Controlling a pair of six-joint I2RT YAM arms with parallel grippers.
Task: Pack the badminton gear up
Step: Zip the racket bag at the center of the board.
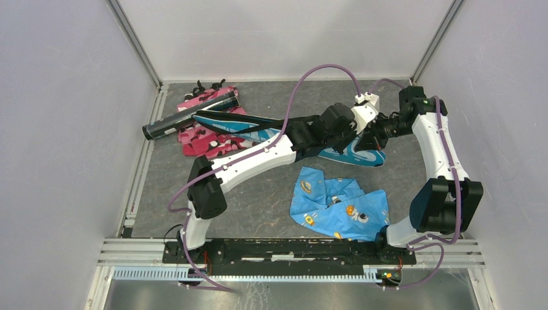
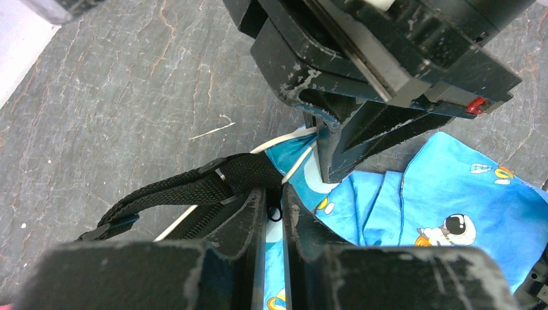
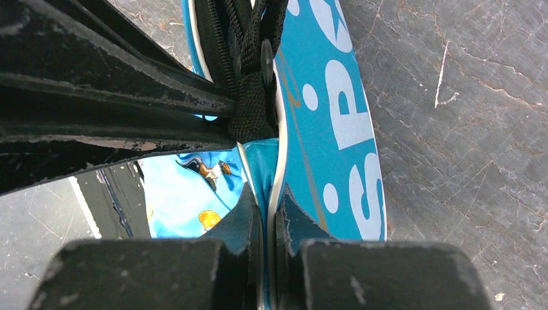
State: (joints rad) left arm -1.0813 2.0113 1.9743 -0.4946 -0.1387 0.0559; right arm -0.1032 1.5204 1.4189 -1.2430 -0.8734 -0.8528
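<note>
The blue "SPORT" cover lies across the middle of the table, its narrow end reaching the pink bag. In the left wrist view my left gripper has its jaws almost together on a small black zipper pull at the cover's edge, beside a black strap. My right gripper is shut on the cover's white-piped rim, just opposite the left fingers. From above, both grippers meet over the cover's wide end. The black tube rests on the pink bag.
A pink camouflage bag sits at the back left under the tube. The blue cartoon-print cloth lies crumpled in front of the cover, also seen in the left wrist view. White walls close in the back and sides.
</note>
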